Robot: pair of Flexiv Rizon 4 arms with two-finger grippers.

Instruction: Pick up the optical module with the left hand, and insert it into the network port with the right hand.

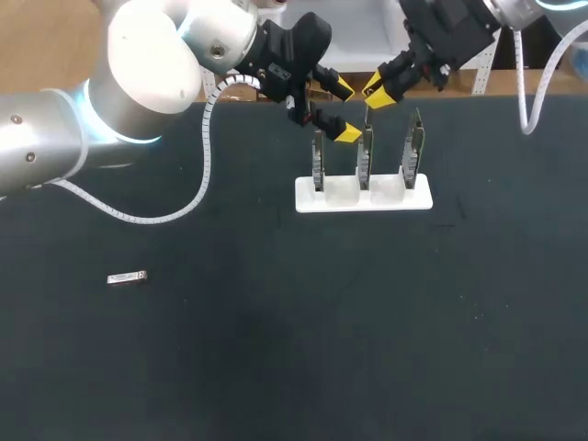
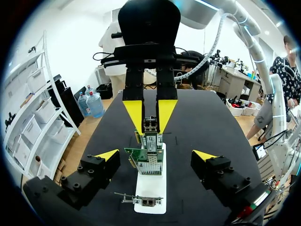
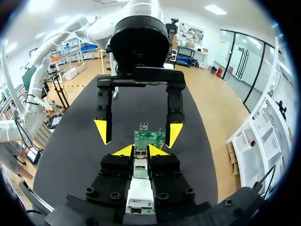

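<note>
Head view first: toward the far side of the black table, a white base holds three network cards standing upright in a row. The left gripper hangs close by the top of the left card. Its yellow-tipped fingers are spread well apart with nothing between them. The right gripper sits just above the middle card with its tips nearly together; what they grip is hard to make out from up here. Well off to the left and nearer, a loose module lies flat on the table by itself.

Left wrist view: its own fingers stand wide on either side of the row of cards, touching none. Ahead, the right gripper points down with an optical module pinched between its tips. The module's lower end is at the top edge of the middle card; whether it sits in a port I can't tell.

Right wrist view: the right fingers are clamped on the silvery optical module from both sides, above the white base. A green card stands just ahead, and the spread left gripper is beyond it.
</note>
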